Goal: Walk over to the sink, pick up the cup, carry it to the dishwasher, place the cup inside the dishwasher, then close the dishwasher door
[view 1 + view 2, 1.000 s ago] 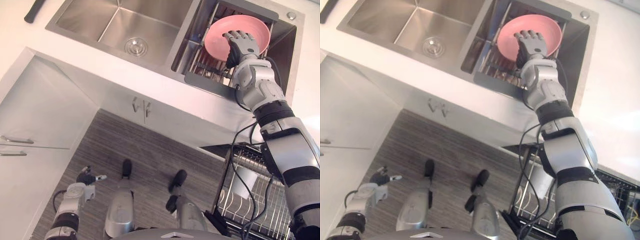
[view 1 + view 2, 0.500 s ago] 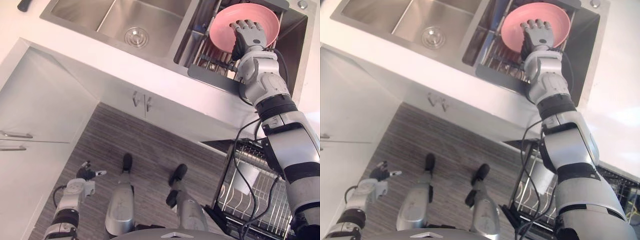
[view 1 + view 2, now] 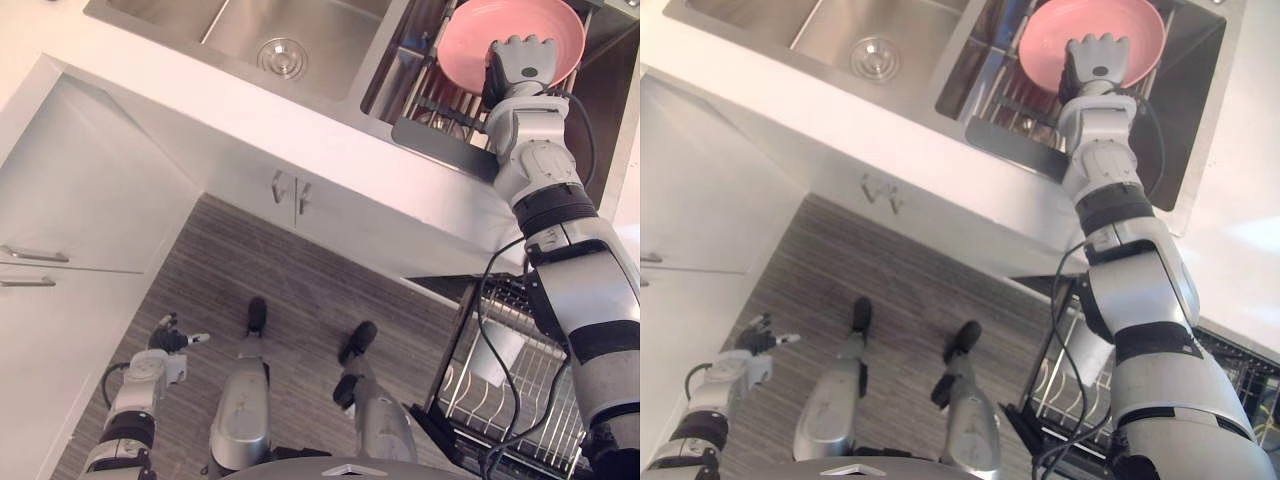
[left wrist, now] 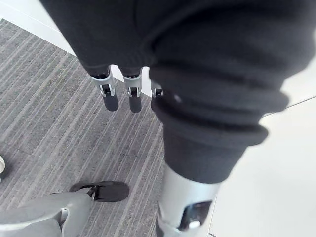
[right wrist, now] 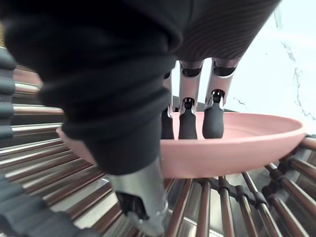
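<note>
- Right hand (image 3: 522,62) still lies on the pink plate (image 3: 470,40), its bent fingers over the near rim; the camera has shifted.
- It rests on the wire rack (image 3: 440,100) in the sink's (image 3: 240,30) right basin.
- Left hand (image 3: 165,340) hangs low, loosely spread.

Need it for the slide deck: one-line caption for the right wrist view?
Open right hand reaching over the rim of a pink plate that rests on the sink's metal rack.

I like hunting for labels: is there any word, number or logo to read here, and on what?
None: no legible writing shows on the pink dish, the sink or the cabinet doors.
</note>
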Controlling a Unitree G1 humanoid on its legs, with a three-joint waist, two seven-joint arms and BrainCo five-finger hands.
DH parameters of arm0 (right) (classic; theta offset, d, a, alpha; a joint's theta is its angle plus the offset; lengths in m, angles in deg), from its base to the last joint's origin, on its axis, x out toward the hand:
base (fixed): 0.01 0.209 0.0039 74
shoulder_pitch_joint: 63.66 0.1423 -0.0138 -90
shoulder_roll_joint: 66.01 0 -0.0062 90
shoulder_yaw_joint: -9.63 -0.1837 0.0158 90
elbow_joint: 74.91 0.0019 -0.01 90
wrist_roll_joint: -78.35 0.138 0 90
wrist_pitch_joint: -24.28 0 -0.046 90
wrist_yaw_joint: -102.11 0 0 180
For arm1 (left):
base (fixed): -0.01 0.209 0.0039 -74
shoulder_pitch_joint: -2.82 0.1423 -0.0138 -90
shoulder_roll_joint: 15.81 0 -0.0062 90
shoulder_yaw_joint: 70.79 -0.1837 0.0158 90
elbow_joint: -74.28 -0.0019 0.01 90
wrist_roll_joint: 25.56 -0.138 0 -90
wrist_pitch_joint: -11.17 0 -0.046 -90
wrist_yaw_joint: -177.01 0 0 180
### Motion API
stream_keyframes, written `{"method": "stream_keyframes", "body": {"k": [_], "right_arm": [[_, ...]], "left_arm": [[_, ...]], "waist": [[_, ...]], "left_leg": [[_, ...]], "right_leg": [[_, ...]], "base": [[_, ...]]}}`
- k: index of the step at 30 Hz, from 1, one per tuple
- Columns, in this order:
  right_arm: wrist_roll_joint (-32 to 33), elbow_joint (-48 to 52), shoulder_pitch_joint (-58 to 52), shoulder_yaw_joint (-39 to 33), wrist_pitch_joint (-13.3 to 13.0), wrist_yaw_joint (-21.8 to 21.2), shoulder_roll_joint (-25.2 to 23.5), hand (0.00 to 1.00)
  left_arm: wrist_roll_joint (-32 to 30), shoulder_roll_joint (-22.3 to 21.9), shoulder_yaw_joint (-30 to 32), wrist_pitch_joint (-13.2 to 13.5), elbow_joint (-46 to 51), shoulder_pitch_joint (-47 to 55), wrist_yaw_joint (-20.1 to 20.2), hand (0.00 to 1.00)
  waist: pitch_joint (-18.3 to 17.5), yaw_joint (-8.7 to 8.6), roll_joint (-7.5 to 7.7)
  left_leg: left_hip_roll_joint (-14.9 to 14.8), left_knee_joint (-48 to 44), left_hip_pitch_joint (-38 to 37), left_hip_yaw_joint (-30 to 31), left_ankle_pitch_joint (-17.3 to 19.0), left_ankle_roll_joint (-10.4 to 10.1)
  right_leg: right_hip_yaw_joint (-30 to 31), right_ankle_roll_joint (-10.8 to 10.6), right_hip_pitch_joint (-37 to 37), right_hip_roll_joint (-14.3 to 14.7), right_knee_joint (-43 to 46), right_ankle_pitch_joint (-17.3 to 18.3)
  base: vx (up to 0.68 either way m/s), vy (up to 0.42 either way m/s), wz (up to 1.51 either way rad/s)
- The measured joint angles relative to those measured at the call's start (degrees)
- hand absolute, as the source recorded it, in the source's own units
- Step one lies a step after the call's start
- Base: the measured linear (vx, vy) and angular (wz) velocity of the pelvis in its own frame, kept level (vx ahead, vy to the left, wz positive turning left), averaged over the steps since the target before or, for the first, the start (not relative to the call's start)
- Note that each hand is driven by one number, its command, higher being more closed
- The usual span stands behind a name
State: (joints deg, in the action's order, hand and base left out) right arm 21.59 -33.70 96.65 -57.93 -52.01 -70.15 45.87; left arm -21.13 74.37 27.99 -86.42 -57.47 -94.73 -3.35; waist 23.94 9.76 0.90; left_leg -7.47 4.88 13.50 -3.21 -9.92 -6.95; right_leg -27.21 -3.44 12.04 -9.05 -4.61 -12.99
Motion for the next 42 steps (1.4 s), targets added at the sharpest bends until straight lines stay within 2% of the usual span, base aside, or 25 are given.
{"method": "stream_keyframes", "body": {"k": [7,13,16,19,22,26,31,35,36,42], "right_arm": [[-0.40,0.62,-0.57,-0.01,0.22,5.12,0.00,1.00],[0.99,3.96,-1.22,-0.74,-0.35,13.86,0.12,1.00],[4.19,8.32,-1.22,-2.28,-1.97,18.25,2.14,1.00],[8.30,9.96,-1.31,-5.03,-4.08,20.09,3.22,1.00],[11.99,11.52,-3.21,-5.86,-6.16,20.45,3.39,1.00],[15.52,14.40,-6.98,-5.91,-10.54,19.97,3.37,1.00],[19.69,14.66,-10.79,-7.92,-13.50,18.19,3.37,1.00],[21.45,16.45,-14.60,-9.44,-15.29,13.72,3.42,1.00],[21.40,16.50,-14.97,-9.44,-15.96,13.25,3.43,0.00],[20.75,16.50,-18.14,-9.42,-16.77,7.39,3.67,0.00]], "left_arm": [[-0.07,1.05,0.00,0.37,0.02,-0.01,-0.69,0.00],[-0.07,1.02,0.00,0.42,0.02,0.09,-1.04,0.00],[-0.10,0.86,0.01,1.04,0.04,0.50,-2.03,0.00],[-0.15,0.70,-0.05,1.28,0.03,1.21,-2.33,0.00],[-0.22,0.60,-0.08,1.46,0.01,2.12,-2.71,0.00],[-0.30,0.55,-0.09,1.50,0.00,3.73,-2.64,0.00],[-1.21,0.55,-0.06,1.43,-0.01,5.63,-2.17,0.00],[-1.31,0.54,0.00,1.26,0.00,7.88,-0.84,0.00],[-1.31,0.53,-0.01,1.09,0.00,8.23,-0.44,0.00],[-1.32,0.53,-0.01,-0.26,-0.01,9.06,0.86,0.00]], "waist": [[0.07,-0.26,0.19],[0.06,-0.68,0.34],[-0.07,-0.57,0.56],[-0.55,-0.95,1.39],[-0.93,-1.31,1.95],[-3.43,-2.06,2.91],[-5.68,-2.38,3.00],[-8.22,-3.03,2.84],[-8.31,-3.37,2.81],[-10.10,-3.63,2.62]], "left_leg": [[-0.06,0.00,-0.02,-0.09,-0.40,0.35],[-0.49,0.01,-0.19,-0.67,-0.59,0.34],[-0.95,0.01,-0.61,-1.55,-0.60,0.37],[-1.11,0.01,-0.91,-1.66,-0.81,0.30],[-1.13,0.03,-2.40,-1.90,-0.66,0.18],[-1.14,0.04,-3.23,-2.38,-0.31,0.20],[-1.13,0.04,-4.98,-2.64,0.45,0.21],[-1.16,0.05,-5.89,-2.55,0.75,0.07],[-1.16,0.05,-6.21,-2.45,0.77,0.08],[-1.15,0.05,-7.11,-2.24,0.86,0.09]], "right_leg": [[0.01,0.03,-0.03,0.01,0.00,-0.33],[0.24,0.32,-0.04,0.29,-0.01,-0.61],[0.66,0.39,-0.18,0.55,-0.01,-0.65],[0.78,0.40,-0.37,0.67,-0.01,-0.65],[1.13,0.32,-1.75,0.86,-0.02,-0.56],[1.51,0.23,-2.22,0.84,-0.03,-0.40],[1.66,-0.07,-3.95,0.80,-0.04,0.05],[1.61,-0.42,-4.96,0.56,-0.05,0.89],[1.56,-0.43,-5.35,0.56,-0.05,0.93],[1.45,-0.53,-6.28,0.52,-0.15,1.11]], "base": [[0.00,0.000,0.00],[-0.01,-0.005,-0.03],[-0.01,-0.014,-0.07],[0.01,-0.010,-0.02],[0.04,-0.013,-0.03],[0.03,-0.005,-0.05],[0.01,-0.004,-0.02],[0.00,0.000,0.00],[0.00,-0.005,0.04],[0.00,-0.001,0.01]]}}
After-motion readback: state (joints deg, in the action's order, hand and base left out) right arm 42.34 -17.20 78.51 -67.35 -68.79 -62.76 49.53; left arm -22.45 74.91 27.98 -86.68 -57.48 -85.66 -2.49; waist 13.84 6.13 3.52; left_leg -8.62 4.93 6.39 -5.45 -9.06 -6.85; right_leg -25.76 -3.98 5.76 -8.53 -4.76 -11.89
